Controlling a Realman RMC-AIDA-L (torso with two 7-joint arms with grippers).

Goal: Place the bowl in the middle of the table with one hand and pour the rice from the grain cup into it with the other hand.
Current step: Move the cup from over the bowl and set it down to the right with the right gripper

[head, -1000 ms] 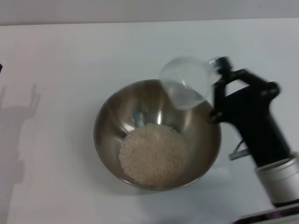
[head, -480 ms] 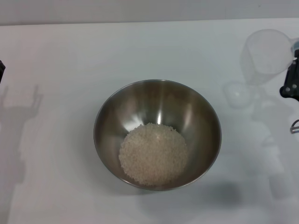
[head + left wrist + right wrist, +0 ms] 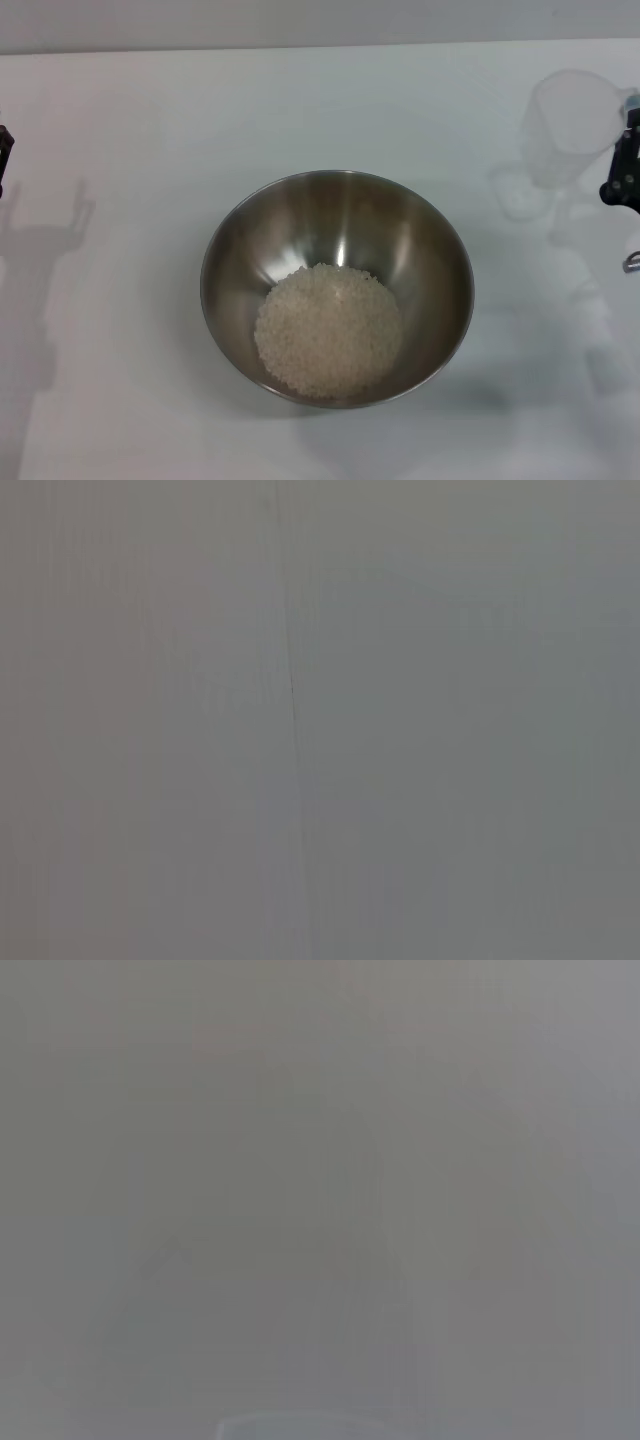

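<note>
One second back the grain cup point(image 3: 572, 125) was tipped over the bowl point(image 3: 337, 288); now it is well right of it, grasped by the right hand point(image 3: 628, 165), rice point(image 3: 328, 330) heaped inside (pour looks done), left hand point(image 3: 3, 150) unreadable

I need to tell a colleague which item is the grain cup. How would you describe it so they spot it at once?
On the white table, look right of the steel bowl holding rice, at the head view's right edge. The grain cup is there beside the right gripper: small, clear plastic, seemingly empty.
</note>
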